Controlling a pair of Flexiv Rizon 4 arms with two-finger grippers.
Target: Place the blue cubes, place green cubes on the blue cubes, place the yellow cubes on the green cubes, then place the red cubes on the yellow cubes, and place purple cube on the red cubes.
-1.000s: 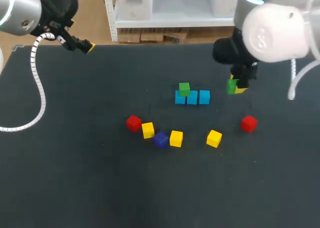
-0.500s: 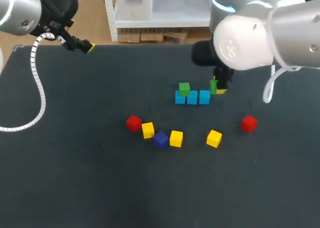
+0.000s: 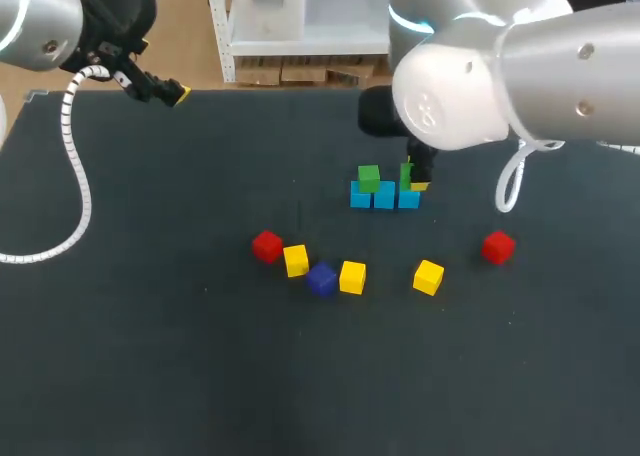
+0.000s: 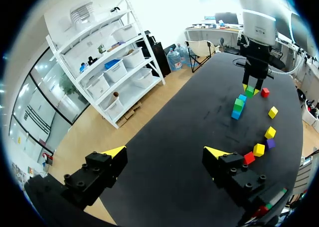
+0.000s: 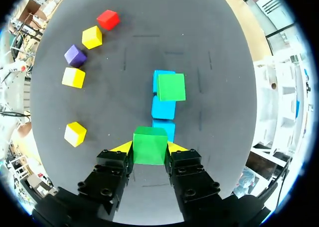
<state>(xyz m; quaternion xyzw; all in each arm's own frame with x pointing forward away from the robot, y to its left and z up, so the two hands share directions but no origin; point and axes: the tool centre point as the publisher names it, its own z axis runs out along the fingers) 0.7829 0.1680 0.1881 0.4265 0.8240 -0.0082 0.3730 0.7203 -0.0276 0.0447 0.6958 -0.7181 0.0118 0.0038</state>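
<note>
Right arm reaches over the middle of the table (image 3: 150, 356), the right gripper (image 3: 412, 181) pointing down, its fingers pinching a green cube (image 5: 149, 145) from two sides over the near end of the blue row (image 5: 162, 109). A second green cube (image 5: 171, 86) sits on the row's far end. The left gripper (image 4: 166, 152) hangs at the far-left corner, fingers spread wide.

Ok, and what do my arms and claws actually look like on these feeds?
Both arms are rounded silver-grey shells with black wrists. The left arm carries a white coiled cable; the right arm has a smooth white cable loop. The left claw and right claw have blocky black fingers with screw heads and yellow wedge tips.
</note>
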